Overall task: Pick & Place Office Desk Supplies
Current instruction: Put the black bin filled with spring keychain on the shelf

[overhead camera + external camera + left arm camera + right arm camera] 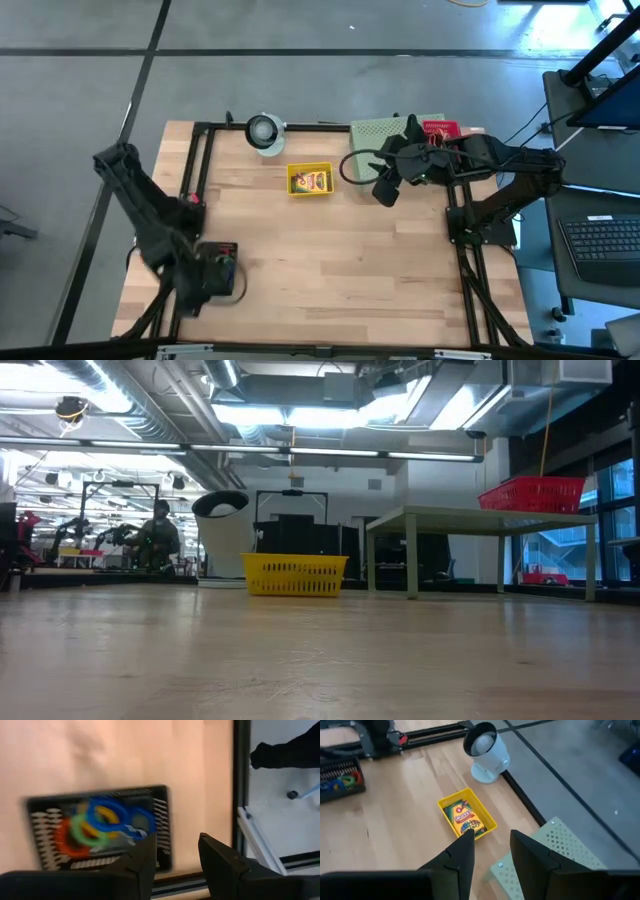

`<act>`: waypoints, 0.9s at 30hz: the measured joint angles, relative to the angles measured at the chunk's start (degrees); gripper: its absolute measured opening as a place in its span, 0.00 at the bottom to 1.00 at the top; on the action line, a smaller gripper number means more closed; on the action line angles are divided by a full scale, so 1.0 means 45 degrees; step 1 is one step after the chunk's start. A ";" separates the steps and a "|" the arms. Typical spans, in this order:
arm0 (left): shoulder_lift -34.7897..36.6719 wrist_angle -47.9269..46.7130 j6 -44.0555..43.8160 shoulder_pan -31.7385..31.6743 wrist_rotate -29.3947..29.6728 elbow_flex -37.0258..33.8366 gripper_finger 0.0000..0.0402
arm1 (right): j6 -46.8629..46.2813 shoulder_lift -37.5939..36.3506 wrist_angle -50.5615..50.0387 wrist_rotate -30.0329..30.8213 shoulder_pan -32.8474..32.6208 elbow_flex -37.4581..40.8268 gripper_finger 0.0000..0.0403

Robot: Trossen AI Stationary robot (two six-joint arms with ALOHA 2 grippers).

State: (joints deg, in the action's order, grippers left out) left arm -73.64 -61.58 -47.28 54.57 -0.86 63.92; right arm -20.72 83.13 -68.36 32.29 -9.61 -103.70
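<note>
Overhead: crayon box (310, 180) rests in a yellow tray (292, 191) mid-desk (330, 270), ready for pickup; your right end effector (384, 192) hangs beside it, arm reaching inward. Left wrist: your left end effector (176, 851), parted and empty, hovers by a black tray (162, 840) of rubber bands (97, 822). Right wrist: fingers (465, 851) apart, empty, above the crayons.

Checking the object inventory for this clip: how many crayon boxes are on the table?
1. The crayon box lies in a yellow tray near the table's far edge, beside the white round object. Others may be hidden behind the right arm.
</note>
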 joint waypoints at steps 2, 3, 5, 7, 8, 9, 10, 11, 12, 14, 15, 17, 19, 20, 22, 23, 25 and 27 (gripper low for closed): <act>-0.0583 0.0383 -0.1130 0.0968 0.0386 0.0000 0.35 | -0.0396 -0.0068 -0.0021 0.0000 0.0001 0.0005 0.31; -0.0866 0.0423 -0.1705 0.1328 0.0580 0.0000 0.35 | -0.0533 -0.0092 -0.0019 0.0016 0.0001 0.0002 0.31; -0.1413 0.0399 -0.2854 0.1807 0.0827 0.0000 0.35 | -0.0647 -0.0150 -0.0028 0.0195 0.0001 0.0005 0.31; -0.1888 0.0408 -0.3783 0.2083 0.0824 0.0000 0.35 | -0.0687 -0.0170 -0.0019 0.0370 0.0001 0.0000 0.31; -0.2097 0.0406 -0.4203 0.2144 0.0831 0.0000 0.35 | -0.0679 -0.0170 -0.0019 0.0389 0.0001 0.0000 0.31; -0.2286 0.0403 -0.4482 0.2167 0.0870 0.0000 0.35 | -0.0638 -0.0170 -0.0019 0.0381 0.0001 0.0005 0.31; -0.2461 0.0408 -0.4605 0.2175 0.0903 0.0000 0.35 | -0.0590 -0.0170 -0.0024 0.0387 0.0001 0.0005 0.31; -0.2608 0.0403 -0.4621 0.2167 0.0932 0.0000 0.35 | -0.0537 -0.0170 -0.0019 0.0389 -0.0023 0.0005 0.31; -0.2747 0.0406 -0.4596 0.2150 0.0981 0.0000 0.35 | -0.0394 -0.0170 -0.0019 0.0395 -0.0065 0.0005 0.31; -0.3007 0.0404 -0.4538 0.2018 0.1071 0.0000 0.35 | -0.0259 -0.0170 -0.0019 0.0398 -0.0137 0.0005 0.31; -0.3106 0.0403 -0.4543 0.1986 0.1196 0.0000 0.35 | -0.0206 -0.0170 -0.0015 0.0394 -0.0175 0.0005 0.31; -0.3300 0.0408 -0.4539 0.1953 0.1385 0.0000 0.35 | -0.0109 -0.0170 -0.0015 0.0394 -0.0241 0.0005 0.31; -0.3493 0.0408 -0.4530 0.1951 0.1408 0.0000 0.35 | -0.0109 -0.0170 -0.0011 0.0398 -0.0336 0.0005 0.31; -0.3575 0.0409 -0.4560 0.1956 0.1408 0.0000 0.35 | -0.0124 -0.0170 0.0012 0.0398 -0.0395 0.0005 0.31; -0.3749 0.0469 -0.4625 0.1961 0.1394 0.0000 0.35 | -0.0163 -0.0170 0.0135 0.0401 -0.0515 0.0005 0.31; -0.3847 0.0538 -0.4646 0.1961 0.1390 0.0000 0.35 | -0.0163 -0.0170 0.0209 0.0398 -0.0577 0.0005 0.31; -0.3997 0.0748 -0.4592 0.1961 0.1250 0.0000 0.35 | -0.0168 -0.0170 0.0396 0.0470 -0.0711 0.0005 0.31; -0.4137 0.0879 -0.4583 0.1961 0.1265 0.0000 0.35 | -0.0174 -0.0170 0.0519 0.0641 -0.0857 0.0005 0.31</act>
State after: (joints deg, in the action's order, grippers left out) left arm -92.26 -57.63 -67.90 63.40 4.83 63.92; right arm -21.50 82.37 -66.02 35.18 -13.47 -103.68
